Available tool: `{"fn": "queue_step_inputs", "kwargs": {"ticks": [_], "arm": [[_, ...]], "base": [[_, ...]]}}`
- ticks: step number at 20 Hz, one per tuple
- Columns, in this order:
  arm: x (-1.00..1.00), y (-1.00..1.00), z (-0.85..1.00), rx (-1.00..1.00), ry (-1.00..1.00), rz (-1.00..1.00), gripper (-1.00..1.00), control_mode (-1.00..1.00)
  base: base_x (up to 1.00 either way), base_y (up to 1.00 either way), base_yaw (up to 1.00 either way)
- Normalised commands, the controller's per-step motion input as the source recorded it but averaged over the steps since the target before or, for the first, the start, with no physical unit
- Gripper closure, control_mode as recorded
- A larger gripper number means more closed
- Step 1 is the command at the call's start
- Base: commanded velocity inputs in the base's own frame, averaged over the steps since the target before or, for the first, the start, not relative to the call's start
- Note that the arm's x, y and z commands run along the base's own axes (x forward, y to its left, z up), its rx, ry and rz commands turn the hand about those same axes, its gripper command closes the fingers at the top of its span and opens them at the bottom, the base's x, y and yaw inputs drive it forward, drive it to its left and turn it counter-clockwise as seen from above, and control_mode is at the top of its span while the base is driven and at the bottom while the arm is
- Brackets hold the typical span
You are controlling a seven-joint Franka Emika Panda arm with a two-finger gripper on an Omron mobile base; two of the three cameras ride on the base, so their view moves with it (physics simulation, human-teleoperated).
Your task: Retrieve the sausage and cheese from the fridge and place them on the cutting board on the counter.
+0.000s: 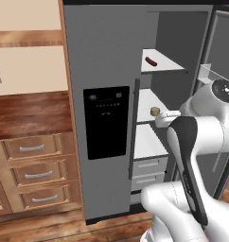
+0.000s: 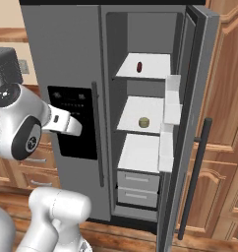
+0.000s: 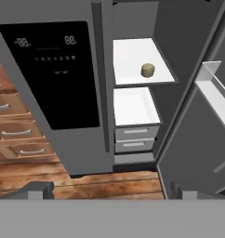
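Cheese (image 3: 148,70) sits on the middle shelf of the open fridge (image 1: 107,56), with the sausage (image 1: 151,61) one shelf above it, and our hand (image 3: 109,190), wide open and holding nothing, could bump the shelf edge or push the cheese back if we reach in crooked.

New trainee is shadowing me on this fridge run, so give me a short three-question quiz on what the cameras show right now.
1. True or false: the right fridge door stands open.
2. Which sits on the higher shelf: A) the sausage B) the cheese?
3. Fill in: the gripper is ____ and holds nothing.

Key:
1. True; the white shelves show behind it.
2. A; the sausage lies on the top shelf, the cheese one shelf below.
3. Open; its tips are spread wide, outside the fridge.
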Motion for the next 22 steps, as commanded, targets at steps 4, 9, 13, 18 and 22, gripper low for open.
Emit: {"fn": "queue_step_inputs", "kwargs": {"ticks": [4,9,13,18,22], "arm": [[0.00,0.00,0.00,0.00,0.00,0.00,-1.00,1.00],[0.00,0.00,0.00,0.00,0.00,0.00,-1.00,1.00],[0.00,0.00,0.00,0.00,0.00,0.00,-1.00,1.00],[0.00,0.00,0.00,0.00,0.00,0.00,-1.00,1.00],[0.00,0.00,0.00,0.00,0.00,0.00,-1.00,1.00]], "base": [[0.19,-0.16,0.00],[0.14,-0.37,0.00],[0.06,-0.48,-0.02],[0.29,-0.13,-0.02],[0.53,0.00,0.00]]}}
